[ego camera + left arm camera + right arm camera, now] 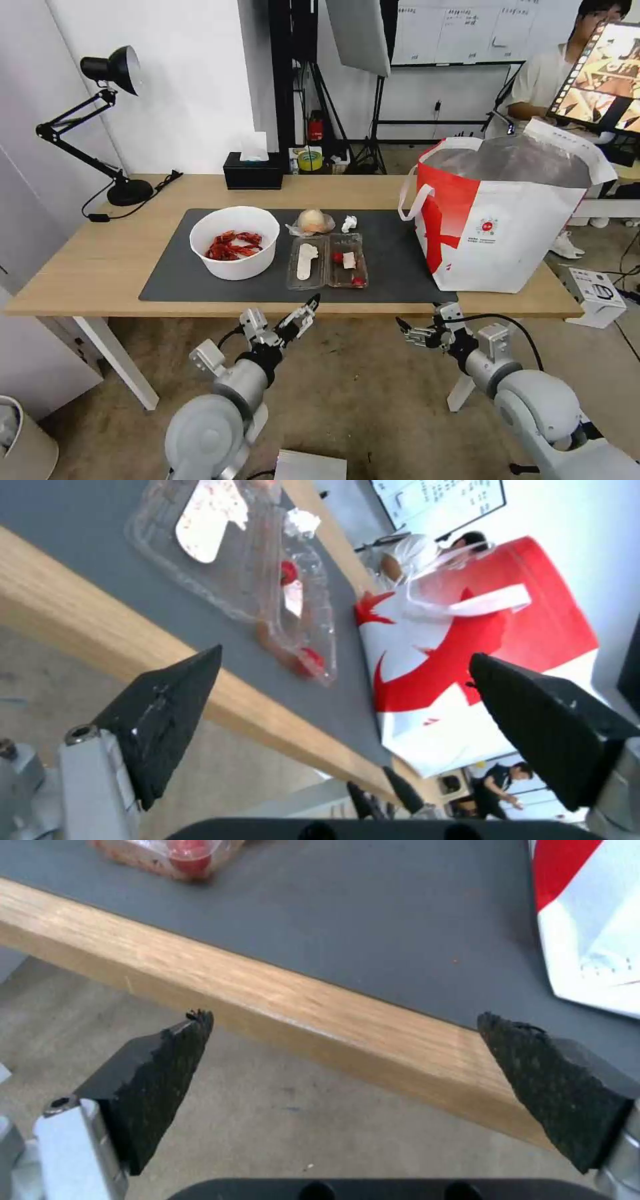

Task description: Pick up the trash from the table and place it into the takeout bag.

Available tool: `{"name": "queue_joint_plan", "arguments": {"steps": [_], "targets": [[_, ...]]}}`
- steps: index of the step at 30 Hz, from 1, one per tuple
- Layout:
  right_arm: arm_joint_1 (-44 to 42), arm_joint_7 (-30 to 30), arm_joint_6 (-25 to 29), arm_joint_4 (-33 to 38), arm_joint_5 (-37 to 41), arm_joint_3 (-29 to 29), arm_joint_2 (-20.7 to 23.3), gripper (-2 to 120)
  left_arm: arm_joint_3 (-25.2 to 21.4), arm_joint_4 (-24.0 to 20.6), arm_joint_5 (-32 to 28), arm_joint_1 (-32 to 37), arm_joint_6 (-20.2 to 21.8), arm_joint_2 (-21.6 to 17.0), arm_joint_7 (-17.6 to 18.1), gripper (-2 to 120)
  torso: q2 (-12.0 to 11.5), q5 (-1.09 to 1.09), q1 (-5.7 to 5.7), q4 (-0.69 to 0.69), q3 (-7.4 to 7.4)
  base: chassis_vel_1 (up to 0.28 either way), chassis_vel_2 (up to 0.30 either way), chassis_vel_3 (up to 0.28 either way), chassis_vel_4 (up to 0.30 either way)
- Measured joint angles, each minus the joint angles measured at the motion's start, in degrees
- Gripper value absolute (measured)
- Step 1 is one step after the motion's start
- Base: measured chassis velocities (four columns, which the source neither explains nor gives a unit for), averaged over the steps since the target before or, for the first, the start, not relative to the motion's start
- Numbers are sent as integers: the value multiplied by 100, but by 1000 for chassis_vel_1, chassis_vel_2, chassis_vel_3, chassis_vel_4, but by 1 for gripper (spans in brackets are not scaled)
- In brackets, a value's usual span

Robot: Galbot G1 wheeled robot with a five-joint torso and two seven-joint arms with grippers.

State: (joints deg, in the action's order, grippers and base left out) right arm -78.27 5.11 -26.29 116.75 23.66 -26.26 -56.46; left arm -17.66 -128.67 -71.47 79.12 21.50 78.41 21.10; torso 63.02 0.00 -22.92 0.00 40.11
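The table ran across the middle of the head view, with a dark mat on it. On the mat sat a white bowl of red shells at centre left. Just right of it lay the clear tray. Behind the tray were the wrapped lump and the paper wad. The takeout bag stood at the right. Low in the frame, the left gripper and the right gripper hung in front of the table edge. Both had their fingers spread apart and held nothing.
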Motion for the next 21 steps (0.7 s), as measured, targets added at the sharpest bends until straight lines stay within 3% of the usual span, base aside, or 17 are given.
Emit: {"name": "queue_joint_plan", "arguments": {"steps": [21], "targets": [[16,-248,573,392,195,36,46,100,188,630,-646,-932,-39,-134,501,100,1,-1,1,0,0,0,0,0,0]]}}
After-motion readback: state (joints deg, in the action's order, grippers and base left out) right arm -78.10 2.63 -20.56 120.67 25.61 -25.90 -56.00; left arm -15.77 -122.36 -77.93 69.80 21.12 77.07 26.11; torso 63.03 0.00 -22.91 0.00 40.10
